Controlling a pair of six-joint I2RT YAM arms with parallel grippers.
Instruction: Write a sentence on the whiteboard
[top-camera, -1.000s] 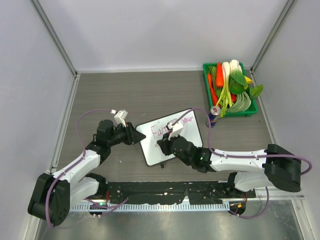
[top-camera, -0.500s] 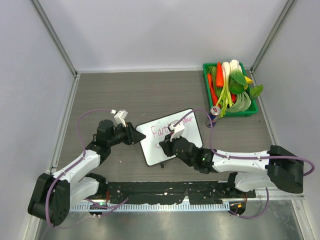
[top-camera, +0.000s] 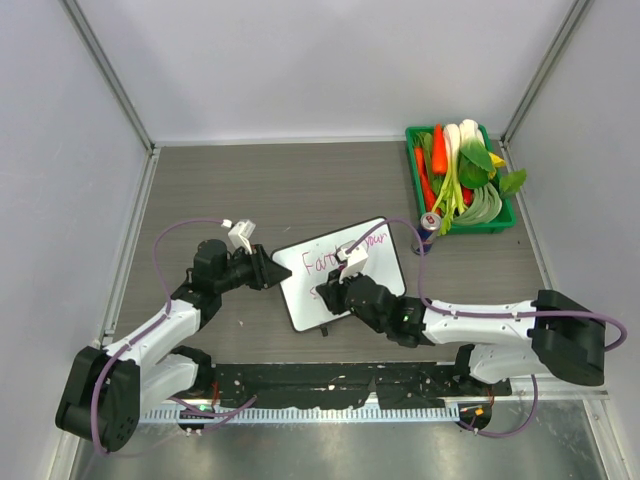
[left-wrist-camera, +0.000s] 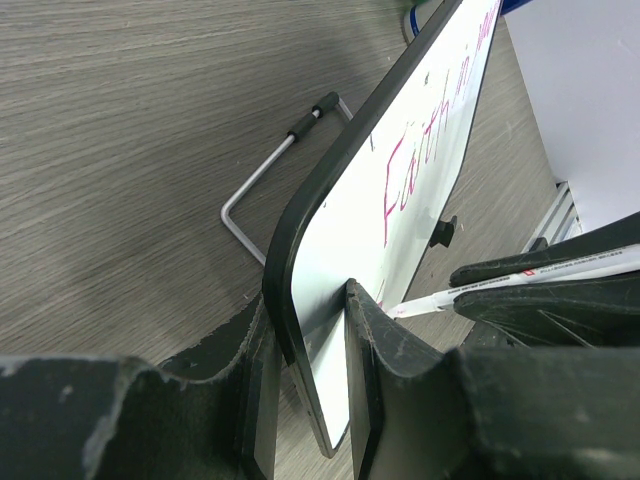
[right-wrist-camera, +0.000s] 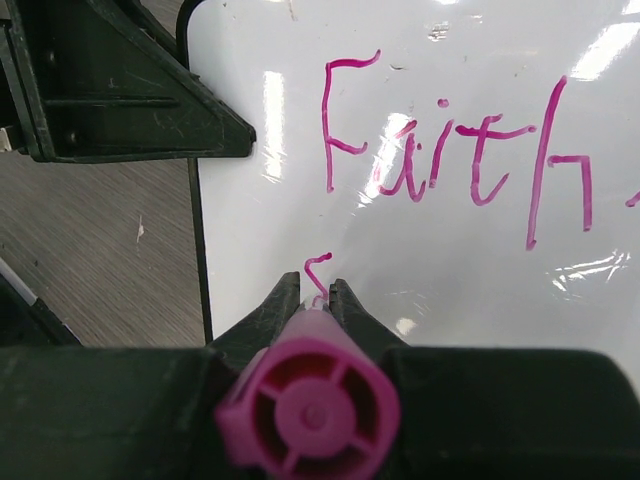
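R hand (right-wrist-camera: 316, 292) slid lower-left, clamped on pink marker (right-wrist-camera: 310, 410); L hand (left-wrist-camera: 312, 320) pinches whiteboard (left-wrist-camera: 420, 200) edge; arm hides mid sentence (right-wrist-camera: 450, 160).

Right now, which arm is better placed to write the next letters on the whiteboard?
Right. The right gripper is shut on the pink marker, whose tip sits at the started second line of the sentence. The left gripper clamps the whiteboard edge, steadying it.

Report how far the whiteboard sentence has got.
Done: the first line, starting "Faith", is on the whiteboard. In hand: the right gripper holds the pink marker with its tip at a small "S" stroke opening line two; the left gripper clamps the board's edge. Left: the remainder of the second line.
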